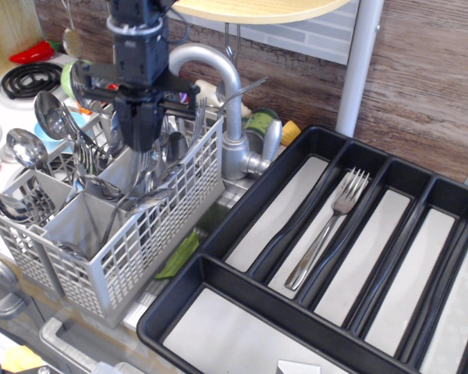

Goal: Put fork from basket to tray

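The light grey mesh basket (140,241) stands at the left, full of steel forks and spoons standing upright. My gripper (140,140) hangs over its back right compartment with the fingers closed together on a slim steel fork (144,167) that reaches down into the compartment. The fork's upper end is hidden between the fingers. The black tray (179,315) lies at the right. One fork (327,226) lies in its second long compartment, tines toward the wall.
A steel faucet (218,74) arches just right of the gripper, behind the basket. Round spoons (51,117) stick up at the basket's left. A white pole (359,62) stands behind the tray. A stove burner (31,76) is at the far left.
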### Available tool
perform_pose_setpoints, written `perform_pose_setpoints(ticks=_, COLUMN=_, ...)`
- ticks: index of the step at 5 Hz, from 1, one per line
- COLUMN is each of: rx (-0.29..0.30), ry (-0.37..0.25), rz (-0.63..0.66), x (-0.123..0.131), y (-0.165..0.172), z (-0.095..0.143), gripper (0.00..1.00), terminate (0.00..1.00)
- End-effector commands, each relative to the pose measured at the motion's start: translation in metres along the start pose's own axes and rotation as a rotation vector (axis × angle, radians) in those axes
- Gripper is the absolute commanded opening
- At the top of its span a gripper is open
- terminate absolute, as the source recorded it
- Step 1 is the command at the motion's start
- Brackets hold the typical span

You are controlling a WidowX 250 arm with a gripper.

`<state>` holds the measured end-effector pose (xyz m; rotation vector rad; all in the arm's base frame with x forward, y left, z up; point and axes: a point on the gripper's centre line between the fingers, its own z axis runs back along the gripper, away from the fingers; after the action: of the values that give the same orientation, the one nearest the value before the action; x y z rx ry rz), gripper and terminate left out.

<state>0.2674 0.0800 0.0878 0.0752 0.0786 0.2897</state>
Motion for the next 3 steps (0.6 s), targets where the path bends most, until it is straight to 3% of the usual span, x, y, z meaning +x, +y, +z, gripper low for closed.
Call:
perform_pose_setpoints(ticks=1, rx=0.049, ry=-0.096, rz=0.004, x=0.011, y=0.000, z=0.069, gripper=0.00, terminate=0.00)
perform_pose_setpoints(ticks=3, rx=-0.086, ry=0.070, rz=0.138, x=0.023, y=-0.041, z=0.141, gripper=0.00, terminate=0.00)
